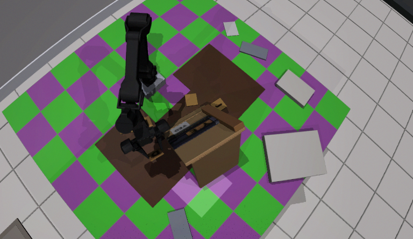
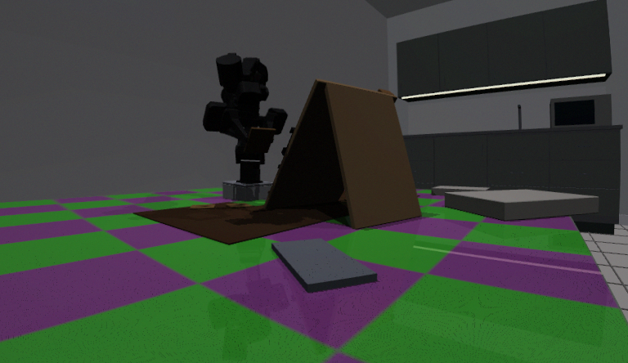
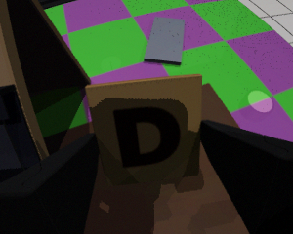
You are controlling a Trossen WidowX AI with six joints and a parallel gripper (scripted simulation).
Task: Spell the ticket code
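Note:
My gripper [image 1: 157,152] [image 3: 149,135] is shut on the D tile [image 1: 155,155] [image 2: 260,141] [image 3: 151,168], held by its side edges in the air above the mat, beside the rail's open end. The dark letter rail [image 1: 180,142] [image 3: 5,141] runs along the sloping face of the wooden board [image 1: 209,143] [image 2: 370,155]. Tiles [image 1: 194,129] sit in the rail toward the brown end block [image 1: 225,119]; their letters are hard to read. The ticket [image 1: 179,128] lies above the rail, its print small and turned around. No gap or contact between D tile and rail can be judged.
A plain-looking tile [image 1: 191,99] and a lettered tile [image 1: 219,104] lie behind the board. Another tile [image 1: 148,121] is partly hidden by the arm. Grey slabs [image 1: 253,50] [image 2: 324,266] [image 3: 166,41], pale boxes [image 1: 295,87] [image 2: 523,202] and a white card [image 1: 230,28] stand around the brown mat [image 1: 152,194].

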